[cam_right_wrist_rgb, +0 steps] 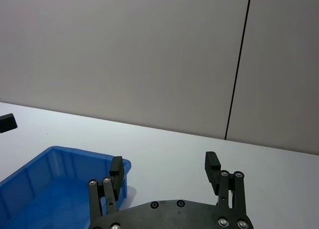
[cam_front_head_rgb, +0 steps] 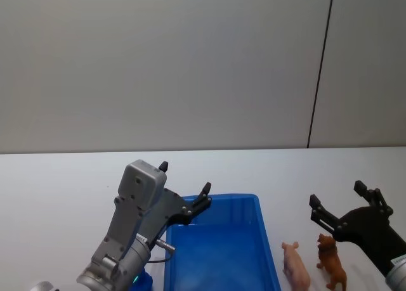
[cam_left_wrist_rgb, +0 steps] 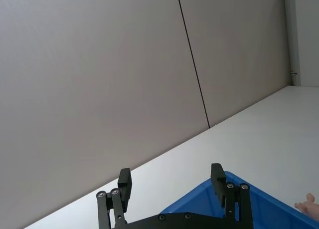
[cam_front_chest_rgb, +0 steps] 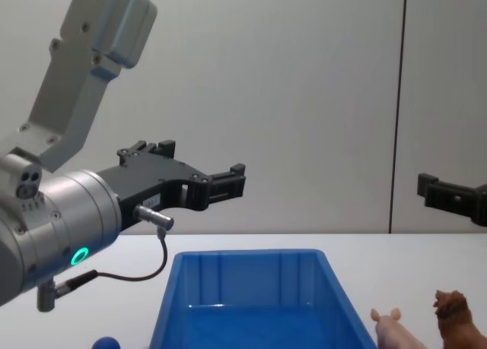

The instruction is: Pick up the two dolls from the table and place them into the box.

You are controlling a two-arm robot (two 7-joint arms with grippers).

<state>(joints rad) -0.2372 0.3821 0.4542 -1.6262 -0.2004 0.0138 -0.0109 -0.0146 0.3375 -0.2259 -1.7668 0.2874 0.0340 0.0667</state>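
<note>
A rectangular bright blue plastic box [cam_front_head_rgb: 267, 252] stands on the flat white table [cam_front_head_rgb: 63, 177], toward its near edge. Just right of it stand a smooth pale pink pig doll [cam_front_head_rgb: 295, 264] and a shaggy reddish-brown lion doll [cam_front_head_rgb: 331, 262]. The left hand [cam_front_head_rgb: 184, 177] hovers open over the box's far left corner. The right hand [cam_front_head_rgb: 337, 193] hovers open above the dolls.

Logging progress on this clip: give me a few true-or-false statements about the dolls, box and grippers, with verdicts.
1. Both dolls lie inside the box. False: the pig and the brown doll stand on the table, to the right of the box.
2. The pig stands between the box and the brown doll. True.
3. The right gripper grips the brown doll. False: its jaws are open and empty, raised above the table.
4. The left gripper has open jaws. True.
</note>
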